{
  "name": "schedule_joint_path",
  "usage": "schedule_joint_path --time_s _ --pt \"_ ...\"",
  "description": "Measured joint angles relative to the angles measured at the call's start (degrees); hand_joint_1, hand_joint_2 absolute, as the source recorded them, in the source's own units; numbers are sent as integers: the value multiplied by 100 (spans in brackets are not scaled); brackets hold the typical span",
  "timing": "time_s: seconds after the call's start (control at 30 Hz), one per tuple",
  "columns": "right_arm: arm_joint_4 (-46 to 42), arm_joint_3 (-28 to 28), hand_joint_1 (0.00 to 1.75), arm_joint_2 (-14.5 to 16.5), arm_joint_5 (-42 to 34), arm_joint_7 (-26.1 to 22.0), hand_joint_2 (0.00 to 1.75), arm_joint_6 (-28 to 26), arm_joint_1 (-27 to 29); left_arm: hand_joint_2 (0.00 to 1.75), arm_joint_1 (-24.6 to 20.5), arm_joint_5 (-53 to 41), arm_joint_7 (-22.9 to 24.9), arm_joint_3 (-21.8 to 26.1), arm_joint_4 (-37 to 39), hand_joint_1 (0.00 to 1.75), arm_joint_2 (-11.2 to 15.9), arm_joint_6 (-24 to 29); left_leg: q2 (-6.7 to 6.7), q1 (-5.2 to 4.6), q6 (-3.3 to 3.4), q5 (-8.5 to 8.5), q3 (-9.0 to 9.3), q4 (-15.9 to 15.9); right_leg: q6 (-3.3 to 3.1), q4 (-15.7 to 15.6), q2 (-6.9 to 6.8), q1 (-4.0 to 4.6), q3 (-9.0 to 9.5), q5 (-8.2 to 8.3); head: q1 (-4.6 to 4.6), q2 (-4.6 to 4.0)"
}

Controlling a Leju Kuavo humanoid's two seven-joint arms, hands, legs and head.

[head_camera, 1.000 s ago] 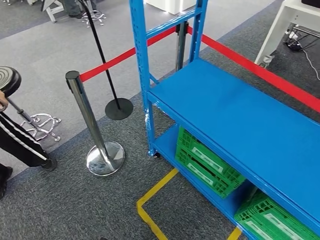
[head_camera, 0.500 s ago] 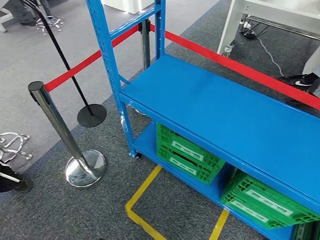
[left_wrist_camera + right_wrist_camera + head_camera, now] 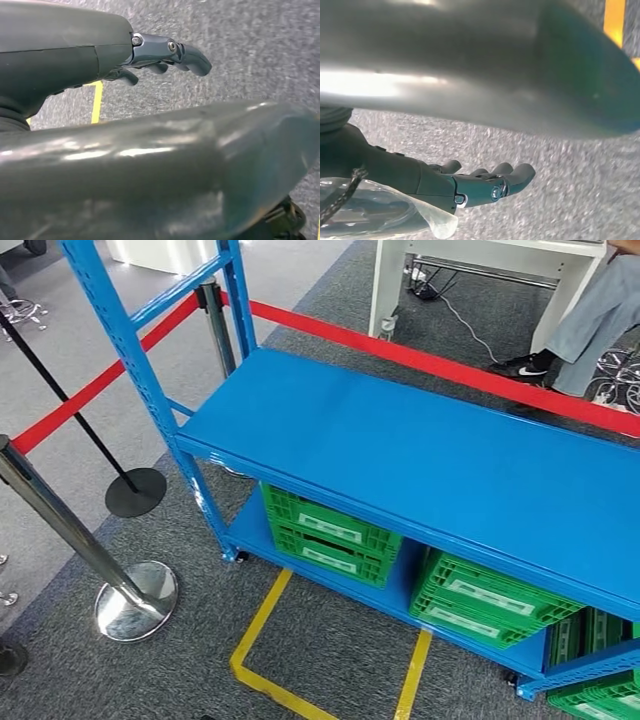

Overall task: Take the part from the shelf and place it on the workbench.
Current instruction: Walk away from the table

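Blue shelf [image 3: 423, 455] across the view, top board bare — green crates [image 3: 332, 535] on the bottom board, red belt [image 3: 423, 355] behind. Left hand [image 3: 166, 55] over grey carpet, fingers apart, nothing held. Right hand [image 3: 486, 182] likewise — fingers spread, nothing held. Part: cannot tell where.
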Motion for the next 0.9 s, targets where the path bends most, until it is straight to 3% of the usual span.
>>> schedule_joint_path --time_s 0.07,0.13,0.17,0.2,0.27,0.33,0.4,0.47,0.53,0.6,0.67,0.7,0.73,0.8,0.87,0.9 --pt "1 1 0 0 0 1 0 3 -18 0 5 0 -2 0 0 0 2 1 -321 29 -60 -355 -193 505 -77 -11 111 -14 4 47 -14 0" --pt "2 2 0 1 0 1 0 6 -32 0 18 1 -3 0 0 0 6 0 -467 38 -72 -735 -516 1294 -112 -7 245 -9 -24 73 -19 0" --pt "3 2 0 0 0 1 0 4 -27 0 23 2 -3 0 0 0 9 0 -482 38 -70 -803 -623 1555 -116 -3 317 -6 -31 78 -19 0" --pt "3 2 0 -1 0 1 0 3 -18 0 26 2 -3 0 0 0 11 0 -488 38 -61 -752 -648 1617 -115 3 392 -3 -33 82 -19 0" --pt "3 2 0 -1 0 1 0 1 -14 0 28 2 -3 0 0 0 13 0 -565 39 -16 -354 -415 1092 -108 18 553 2 -28 86 -20 0" --pt "9 2 0 1 0 1 0 2 -30 0 28 4 -3 0 0 0 15 2 -846 46 61 10 -92 331 -78 36 714 10 -45 94 -17 0" --pt "15 2 0 3 1 1 0 3 -38 0 18 7 -3 0 0 0 17 4 -1016 52 98 70 35 -15 -11 52 845 4 -111 119 -20 0" --pt "19 1 0 2 2 1 0 3 -19 0 5 11 -4 0 1 0 11 3 -916 61 111 71 37 -90 68 53 923 -12 -197 148 -27 0" --pt "22 0 0 -1 2 1 0 0 -4 0 -1 12 -15 0 2 0 1 -16 -768 80 155 115 35 -149 130 224 699 -4 -335 10 -3 0" --pt "24 1 0 -8 1 1 0 -2 -33 0 9 16 -39 0 8 0 -2 -61 -580 83 187 131 24 -175 185 846 362 5 -646 -381 29 0" --pt "27 2 0 -13 0 1 0 0 -49 0 23 32 -56 1 14 0 1 -91 -390 74 195 129 8 -171 233 1553 255 -6 -962 -694 38 0" --pt "28 2 0 -14 -1 1 0 1 -36 0 24 40 -59 1 15 0 2 -91 -305 73 193 128 5 -169 250 1666 237 -13 -988 -694 38 0" --pt "29 2 0 -15 -2 1 0 1 -20 0 21 43 -60 1 15 0 2 -91 -228 74 186 124 7 -166 261 1547 213 -21 -893 -588 40 0" --pt "29 2 0 -22 -4 1 0 2 -10 0 12 42 -60 0 15 0 0 -91 -92 71 153 103 29 -152 266 773 24 -33 -428 -244 43 0" --pt "31 2 0 -27 -4 1 0 4 -39 0 5 41 -61 0 15 0 0 -89 15 41 88 70 48 -117 207 155 -163 -18 -63 -66 31 0" --pt "31 1 0 -27 -4 1 0 5 -45 0 -1 39 -62 0 15 0 1 -83 59 26 55 63 56 -104 164 58 -194 -6 -15 -58 20 0"
